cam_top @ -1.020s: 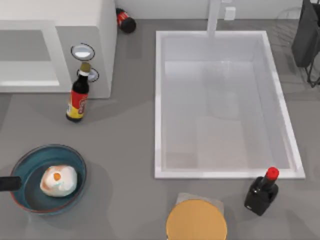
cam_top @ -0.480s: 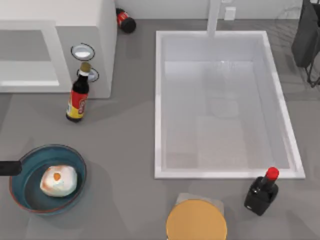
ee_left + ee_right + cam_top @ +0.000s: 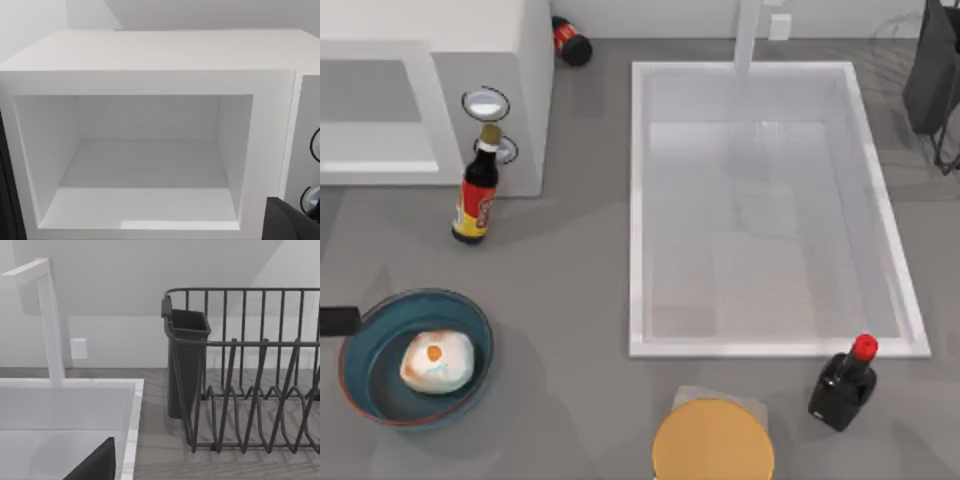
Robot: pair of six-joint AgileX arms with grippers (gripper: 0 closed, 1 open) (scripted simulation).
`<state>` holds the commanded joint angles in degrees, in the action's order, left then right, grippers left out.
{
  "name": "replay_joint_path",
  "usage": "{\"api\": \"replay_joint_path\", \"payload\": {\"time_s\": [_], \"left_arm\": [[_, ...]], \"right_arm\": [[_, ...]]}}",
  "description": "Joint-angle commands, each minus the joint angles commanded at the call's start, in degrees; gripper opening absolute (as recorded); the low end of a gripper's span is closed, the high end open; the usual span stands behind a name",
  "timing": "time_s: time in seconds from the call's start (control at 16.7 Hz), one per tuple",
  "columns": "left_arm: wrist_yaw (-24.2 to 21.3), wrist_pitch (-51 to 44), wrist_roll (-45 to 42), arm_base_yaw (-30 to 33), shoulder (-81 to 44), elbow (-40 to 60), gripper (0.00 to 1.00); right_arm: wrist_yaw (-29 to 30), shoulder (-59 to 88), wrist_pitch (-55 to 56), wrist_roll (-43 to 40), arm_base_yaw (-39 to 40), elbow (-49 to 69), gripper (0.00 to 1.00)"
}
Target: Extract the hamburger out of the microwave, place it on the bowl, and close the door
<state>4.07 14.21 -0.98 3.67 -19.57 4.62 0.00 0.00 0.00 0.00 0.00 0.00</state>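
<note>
With the hamburger [image 3: 437, 361] already sitting in the bowl [image 3: 372, 392] at the bench's seven o'clock, the open microwave [image 3: 150, 55] lies toward twelve o'clock of the nearer left gripper [image 3: 338, 320], whose opening I cannot tell.

Matt white microwave [image 3: 470, 60], glossy bowl [image 3: 380, 400]

I see the hamburger [image 3: 437, 361], a small off-white lump with orange patches and an orange spot, resting inside the bowl [image 3: 380, 326], a wide blue one with a dark teal inside and thin reddish rim, at the tabletop's near left. The microwave [image 3: 485, 50], a large white box with two silver-ringed knobs, stands at the far left; my left wrist view shows its wide cavity [image 3: 145, 165] open and bare.
</note>
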Motion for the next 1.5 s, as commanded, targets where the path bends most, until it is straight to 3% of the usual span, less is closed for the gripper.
{"api": "replay_joint_path", "payload": {"time_s": [0.24,0.78,0.96,1.26,1.5], "left_arm": [[-5.2,-6.4,-7.9,-8.5,-8.5,8.5,0.00],[-26.9,-35.0,-36.8,-46.6,-51.4,47.7,0.00],[-33.8,-44.8,-44.3,-56.2,-65.5,60.1,0.00],[-41.5,-56.3,-51.2,-63.3,-79.6,73.4,0.00],[-42.6,-58.1,-52.1,-63.9,-81.3,75.3,0.00]], "right_arm": [[0.0,0.0,0.0,0.0,0.0,0.0,1.00],[0.0,0.0,0.0,0.0,0.0,0.0,1.00],[0.0,0.0,0.0,0.0,0.0,0.0,1.00],[0.0,0.0,0.0,0.0,0.0,0.0,1.00],[0.0,0.0,0.0,0.0,0.0,0.0,1.00]]}}
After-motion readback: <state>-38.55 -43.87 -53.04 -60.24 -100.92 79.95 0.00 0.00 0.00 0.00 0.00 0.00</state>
